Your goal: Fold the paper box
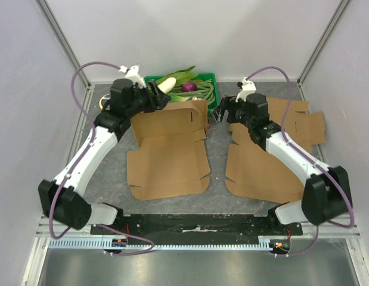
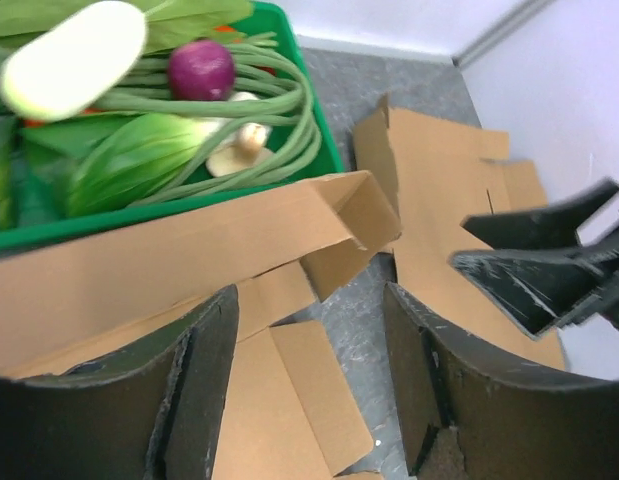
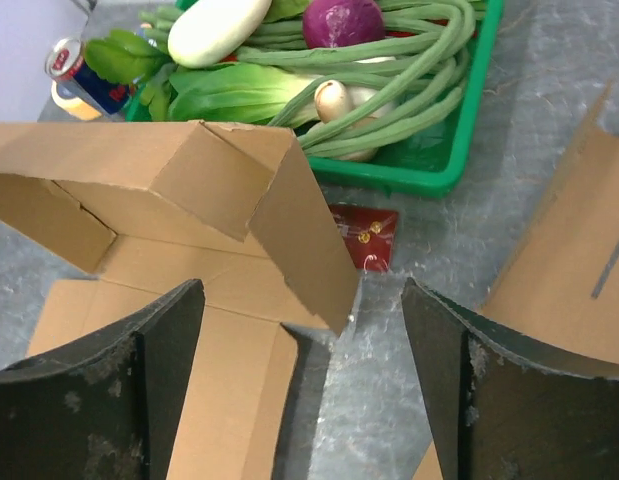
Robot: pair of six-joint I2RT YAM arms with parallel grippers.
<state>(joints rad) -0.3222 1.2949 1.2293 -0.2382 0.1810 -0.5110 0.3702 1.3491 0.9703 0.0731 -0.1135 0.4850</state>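
Both claws spread, empty: left gripper and right gripper flank the raised back wall of my cardboard box, upper centre. Wall-folding step; next I'd pinch that corner flap and tuck it inward.

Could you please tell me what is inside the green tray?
The green tray holds a white vegetable, a purple onion, long beans, leafy greens and a mushroom. Its floor beneath them is mostly covered.
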